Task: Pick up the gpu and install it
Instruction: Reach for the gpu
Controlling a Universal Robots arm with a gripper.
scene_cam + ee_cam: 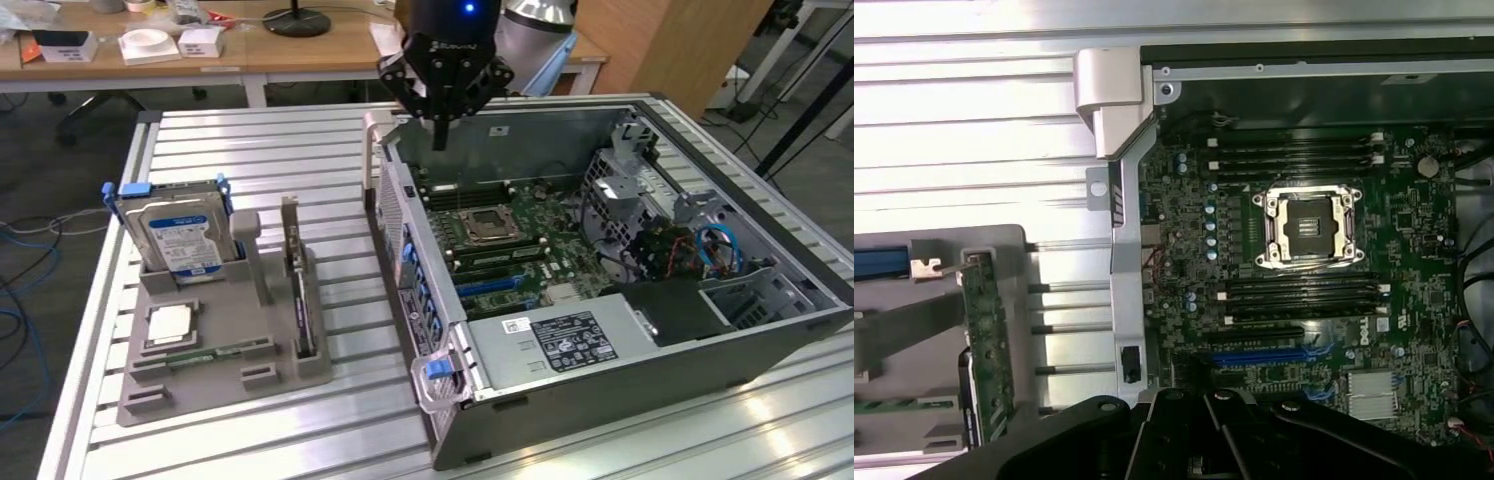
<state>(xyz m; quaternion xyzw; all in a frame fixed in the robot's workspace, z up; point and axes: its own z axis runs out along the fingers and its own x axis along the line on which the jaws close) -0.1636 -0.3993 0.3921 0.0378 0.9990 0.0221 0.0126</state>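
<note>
Exterior view: gripper (439, 130) upper centre, jaws pressed together, empty; gpu (296, 290) upright in tray (214, 388), lower left. Wrist view: CPU socket (1309, 228).

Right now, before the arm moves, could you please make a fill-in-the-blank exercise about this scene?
1. The gripper hangs above the open computer case with its jaws ____.
2. The gpu stands on edge in the gray holder, beside the ____ drive.
3. That drive's label is white and ____.
4. The processor socket on the motherboard is ____.
Missing words: shut, hard, blue, empty.
</note>
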